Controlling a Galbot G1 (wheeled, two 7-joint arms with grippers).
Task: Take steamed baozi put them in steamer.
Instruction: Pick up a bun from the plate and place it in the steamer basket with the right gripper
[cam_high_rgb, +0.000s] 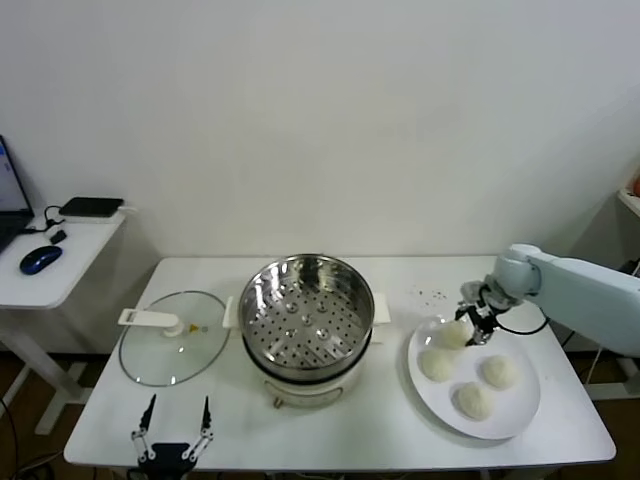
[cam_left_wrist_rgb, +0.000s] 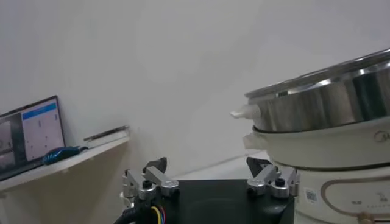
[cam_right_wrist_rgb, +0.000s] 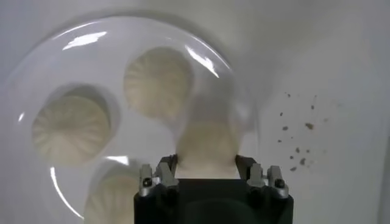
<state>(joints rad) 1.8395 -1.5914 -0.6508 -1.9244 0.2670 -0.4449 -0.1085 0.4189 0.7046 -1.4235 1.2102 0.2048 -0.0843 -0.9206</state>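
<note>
Fingers of the right gripper (cam_right_wrist_rgb: 206, 163) pinch one baozi (cam_high_rgb: 455, 334) at the far edge of the white plate (cam_high_rgb: 522, 408). Four baozi total: one gripped, three loose on the plate beside it. One steamer (cam_high_rgb: 306, 309) mid-table, nothing in its basket. Left gripper (cam_high_rgb: 178, 420) parked at the table's front edge, fingers spread.
</note>
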